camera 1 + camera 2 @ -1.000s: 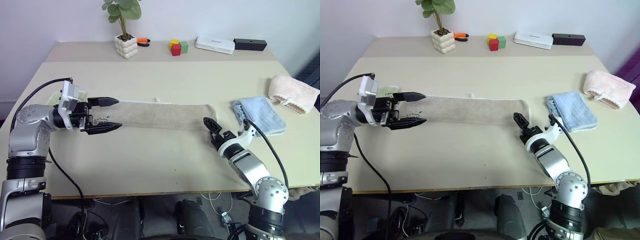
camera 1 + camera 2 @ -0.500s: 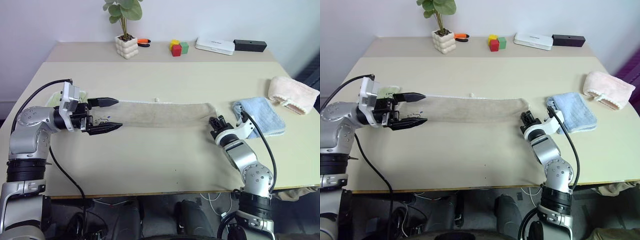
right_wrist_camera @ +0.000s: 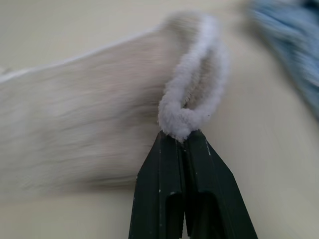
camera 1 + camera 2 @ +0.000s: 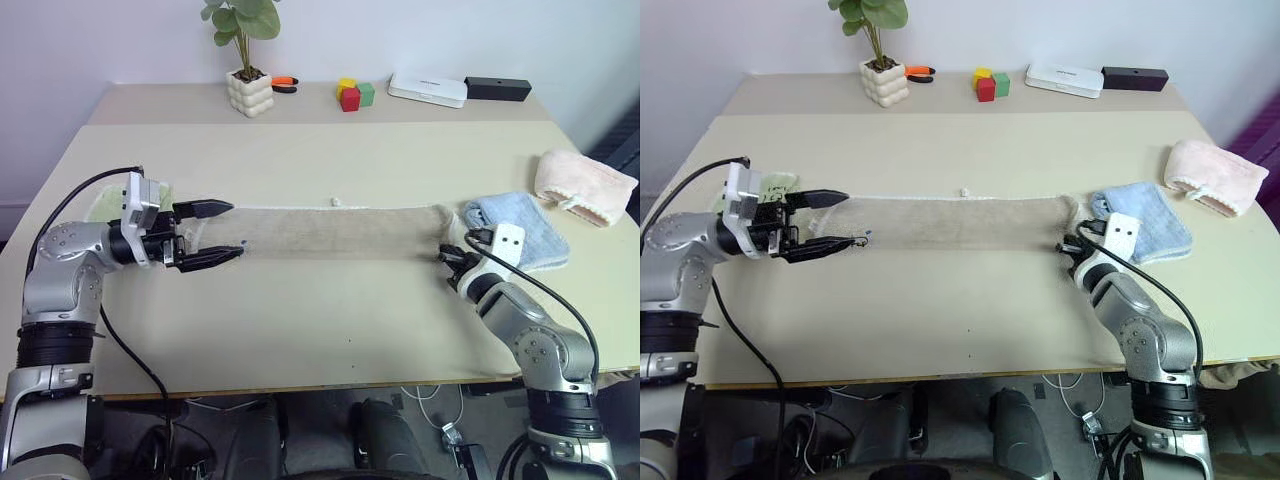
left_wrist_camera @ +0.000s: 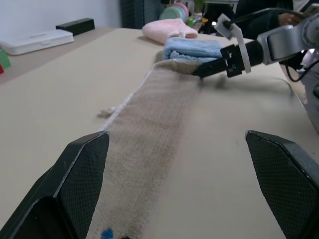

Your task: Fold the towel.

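Shifted rightward since a second ago: right gripper (image 4: 445,257), now pinching the white corded end of the beige-grey terry towel (image 4: 330,230), which lies as a long strip on the table (image 4: 330,330).
Left wrist view: left gripper (image 5: 179,149) spread wide over the towel.
Right wrist view: fingers pressed together on trim.

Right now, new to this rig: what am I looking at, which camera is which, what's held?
A two-armed humanoid at a table. Two pictures come from its head, looking down; two from its wrists, looking along the fingers. A long beige towel lies stretched flat. The right gripper is shut on its white trim at one end; the left gripper hangs open over the other end. Nearby: a blue cloth, a pink cloth, a green cloth, a plant, blocks.
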You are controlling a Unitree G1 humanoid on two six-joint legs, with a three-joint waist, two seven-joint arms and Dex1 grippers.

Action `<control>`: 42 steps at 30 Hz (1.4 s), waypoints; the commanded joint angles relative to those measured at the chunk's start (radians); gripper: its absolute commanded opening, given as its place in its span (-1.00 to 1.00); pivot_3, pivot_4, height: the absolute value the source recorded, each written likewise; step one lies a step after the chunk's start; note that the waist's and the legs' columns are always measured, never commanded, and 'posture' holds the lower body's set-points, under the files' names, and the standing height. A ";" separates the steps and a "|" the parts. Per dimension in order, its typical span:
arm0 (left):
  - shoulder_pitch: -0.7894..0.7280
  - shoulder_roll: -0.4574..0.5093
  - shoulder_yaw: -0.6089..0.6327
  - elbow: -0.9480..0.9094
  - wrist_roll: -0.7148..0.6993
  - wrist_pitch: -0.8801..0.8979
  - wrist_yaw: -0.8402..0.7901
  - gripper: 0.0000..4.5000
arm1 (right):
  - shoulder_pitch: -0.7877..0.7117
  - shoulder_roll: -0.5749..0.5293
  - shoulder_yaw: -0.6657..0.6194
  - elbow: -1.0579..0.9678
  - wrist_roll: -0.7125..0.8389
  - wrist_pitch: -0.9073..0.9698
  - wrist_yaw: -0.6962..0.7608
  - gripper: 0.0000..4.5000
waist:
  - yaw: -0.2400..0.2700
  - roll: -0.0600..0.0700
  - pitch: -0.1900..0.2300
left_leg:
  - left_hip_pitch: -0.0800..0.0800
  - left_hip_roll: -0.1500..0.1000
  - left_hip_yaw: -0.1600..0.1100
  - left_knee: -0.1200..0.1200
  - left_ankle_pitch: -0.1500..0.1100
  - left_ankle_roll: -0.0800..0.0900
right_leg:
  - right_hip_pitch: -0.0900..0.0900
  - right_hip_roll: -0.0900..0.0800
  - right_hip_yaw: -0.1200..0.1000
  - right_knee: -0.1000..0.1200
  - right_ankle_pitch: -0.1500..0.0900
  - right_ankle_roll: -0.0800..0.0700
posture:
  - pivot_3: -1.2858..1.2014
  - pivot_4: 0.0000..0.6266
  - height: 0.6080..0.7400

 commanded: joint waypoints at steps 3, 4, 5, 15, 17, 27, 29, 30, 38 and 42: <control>0.011 0.013 0.047 0.024 -0.008 -0.035 0.032 1.00 | -0.035 -0.037 0.075 -0.076 -0.133 -0.048 0.101 -1.00 | 0.003 0.000 0.000 | 0.000 0.000 0.000 0.000 0.000 0.000 | 0.000 0.000 0.000 0.000 0.000 0.000 | 0.03 -0.52 0.92; 0.017 0.014 0.050 0.016 -0.014 -0.031 0.034 1.00 | -0.051 -0.028 0.063 -0.073 -0.137 -0.042 0.094 -1.00 | 0.003 0.000 0.000 | 0.000 0.000 0.000 0.000 0.000 0.000 | 0.000 0.000 0.000 0.000 0.000 0.000 | 0.03 -0.52 0.92; 0.024 0.015 0.051 0.005 -0.018 -0.027 0.036 1.00 | -0.067 -0.024 0.057 -0.072 -0.142 -0.038 0.096 -1.00 | 0.003 0.000 0.000 | 0.000 0.000 0.000 0.001 0.000 0.000 | 0.000 0.000 0.000 0.000 0.000 0.000 | 0.03 -0.52 0.92; 0.028 0.024 0.055 -0.013 -0.015 -0.032 0.050 1.00 | -0.206 0.028 0.207 -0.113 -0.208 0.035 0.201 -1.00 | 0.003 0.000 0.000 | 0.000 0.000 0.000 0.000 0.000 0.000 | 0.000 0.000 0.000 0.000 0.000 0.000 | 0.03 -0.52 0.92; 0.027 0.023 0.054 -0.013 -0.013 -0.035 0.052 1.00 | -0.222 0.047 0.266 -0.096 -0.232 0.027 0.236 -1.00 | 0.003 0.000 0.000 | -0.001 0.000 0.001 0.000 0.000 0.000 | 0.000 0.000 0.000 0.000 0.000 0.000 | 0.03 -0.52 0.92; 0.042 0.028 0.049 -0.037 -0.011 -0.040 0.063 1.00 | -0.288 0.141 0.402 0.032 -0.336 -0.005 0.347 -1.00 | 0.001 0.000 0.000 | -0.001 0.000 0.001 0.001 0.000 0.000 | -0.001 0.000 0.000 0.000 0.000 0.000 | 0.03 -0.52 0.92; 0.049 0.032 0.047 -0.046 -0.010 -0.040 0.064 1.00 | -0.291 0.162 0.418 0.050 -0.354 -0.007 0.360 -1.00 | 0.000 0.000 0.000 | -0.001 0.000 0.001 0.001 0.000 0.000 | -0.001 0.000 0.000 0.001 0.000 0.000 | 0.03 -0.52 0.92; 0.052 0.032 0.049 -0.051 -0.012 -0.037 0.066 1.00 | -0.292 0.167 0.428 0.059 -0.371 -0.017 0.369 -1.00 | -0.001 0.000 0.000 | -0.001 0.000 0.001 0.000 0.000 0.000 | -0.001 0.000 0.000 0.001 0.000 0.000 | 0.03 -0.52 0.92; 0.068 0.028 0.051 -0.071 -0.020 -0.031 0.078 1.00 | -0.308 0.223 0.452 0.123 -0.449 -0.059 0.403 -1.00 | 0.002 0.000 0.000 | -0.001 0.000 0.001 0.000 0.000 0.000 | -0.002 0.000 0.000 0.001 0.000 0.000 | 0.03 -0.52 0.92; 0.067 0.029 0.051 -0.075 -0.019 -0.030 0.080 1.00 | -0.322 0.236 0.446 0.155 -0.479 -0.077 0.415 -1.00 | 0.000 0.000 0.000 | -0.001 0.000 0.001 0.000 0.000 0.000 | -0.002 0.000 0.000 0.001 0.000 0.000 | 0.03 -0.52 0.92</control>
